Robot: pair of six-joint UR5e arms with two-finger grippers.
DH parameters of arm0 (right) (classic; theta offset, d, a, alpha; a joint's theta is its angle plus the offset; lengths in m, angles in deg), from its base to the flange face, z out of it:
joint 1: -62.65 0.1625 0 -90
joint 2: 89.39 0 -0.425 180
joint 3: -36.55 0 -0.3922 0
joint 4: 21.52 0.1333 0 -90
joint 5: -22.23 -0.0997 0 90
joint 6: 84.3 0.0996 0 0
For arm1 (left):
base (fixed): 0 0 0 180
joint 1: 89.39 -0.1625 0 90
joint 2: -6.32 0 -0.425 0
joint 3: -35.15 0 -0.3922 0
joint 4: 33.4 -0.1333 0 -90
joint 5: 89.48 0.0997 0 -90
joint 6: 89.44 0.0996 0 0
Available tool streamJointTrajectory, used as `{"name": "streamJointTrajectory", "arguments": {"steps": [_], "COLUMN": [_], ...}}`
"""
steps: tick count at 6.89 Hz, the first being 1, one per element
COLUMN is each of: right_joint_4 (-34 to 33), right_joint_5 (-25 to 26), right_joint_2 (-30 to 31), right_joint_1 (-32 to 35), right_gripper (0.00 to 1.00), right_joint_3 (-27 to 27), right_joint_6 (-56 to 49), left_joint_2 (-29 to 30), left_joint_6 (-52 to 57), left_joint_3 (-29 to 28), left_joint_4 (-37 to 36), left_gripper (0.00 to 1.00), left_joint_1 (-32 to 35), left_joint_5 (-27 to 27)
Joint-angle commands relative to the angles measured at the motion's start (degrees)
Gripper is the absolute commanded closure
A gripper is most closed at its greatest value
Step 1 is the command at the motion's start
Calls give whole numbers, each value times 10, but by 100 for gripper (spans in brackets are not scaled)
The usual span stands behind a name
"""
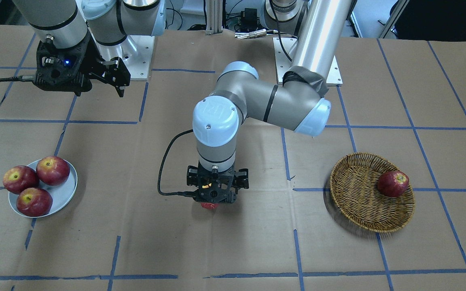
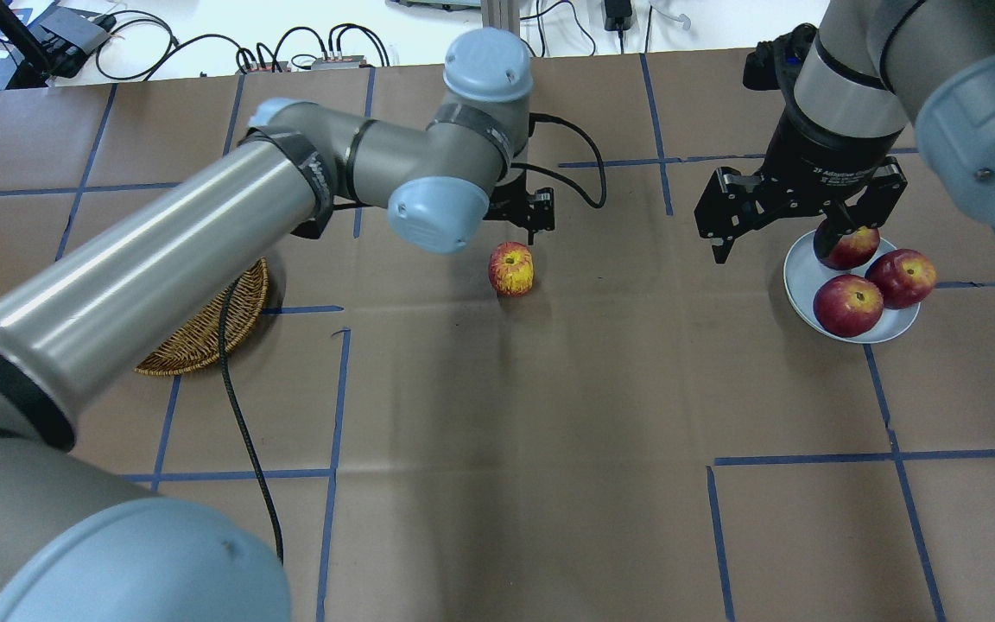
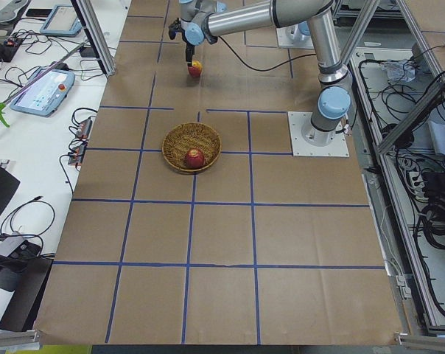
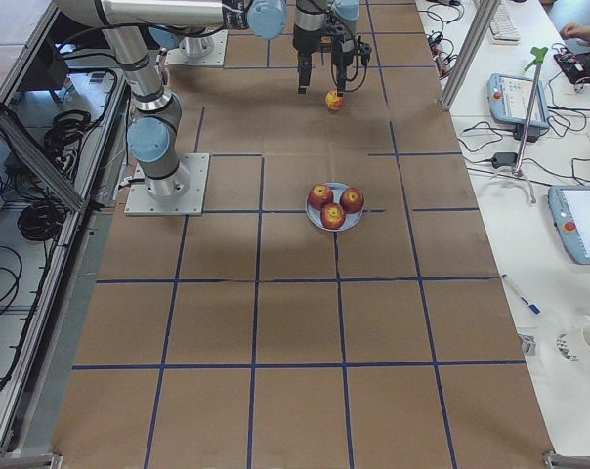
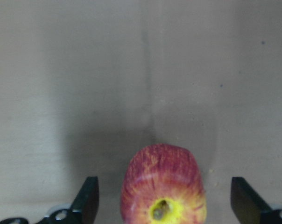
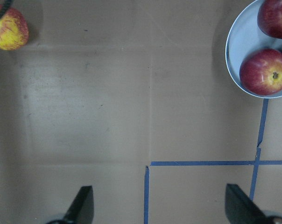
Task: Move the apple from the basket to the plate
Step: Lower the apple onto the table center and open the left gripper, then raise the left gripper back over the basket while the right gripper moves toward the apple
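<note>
The yellow-streaked apple [image 2: 511,269] rests on the brown paper at the table's middle, outside the wicker basket [image 2: 204,333] and far from the pale blue plate [image 2: 800,276]. My left gripper [image 1: 217,190] hangs right over it. In the left wrist view the apple [image 5: 163,186] sits between the fingers [image 5: 87,198], which stand wide apart and clear of it, so the gripper is open. My right gripper [image 2: 782,242] is open and empty, hovering well short of the plate.
Three dark red apples [image 1: 34,184] fill the plate [image 1: 65,194]. One dark red apple [image 1: 393,183] lies in the basket [image 1: 358,202]. Blue tape lines cross the brown paper. The left arm's black cable [image 1: 164,169] trails beside the wrist.
</note>
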Motion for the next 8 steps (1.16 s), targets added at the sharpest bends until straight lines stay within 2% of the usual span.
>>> {"name": "streamJointTrajectory", "arguments": {"steps": [1, 3, 5, 8], "right_joint_4": [0, -2, -3, -36], "right_joint_5": [-2, -2, 1, -1], "right_joint_2": [0, -1, -2, -10], "right_joint_1": [0, -1, 0, 2], "right_gripper": [0, 0, 0, 0], "right_joint_3": [0, -1, -1, -7], "right_joint_6": [0, 0, 0, 11], "left_joint_2": [-133, -229, -299, -317], "left_joint_6": [83, 118, 188, 223], "left_joint_3": [-11, -11, 3, 42], "left_joint_4": [175, 293, 335, 340], "left_gripper": [1, 1, 1, 1], "left_joint_1": [-76, -113, -147, -167], "left_joint_5": [1, 1, 3, -1]}}
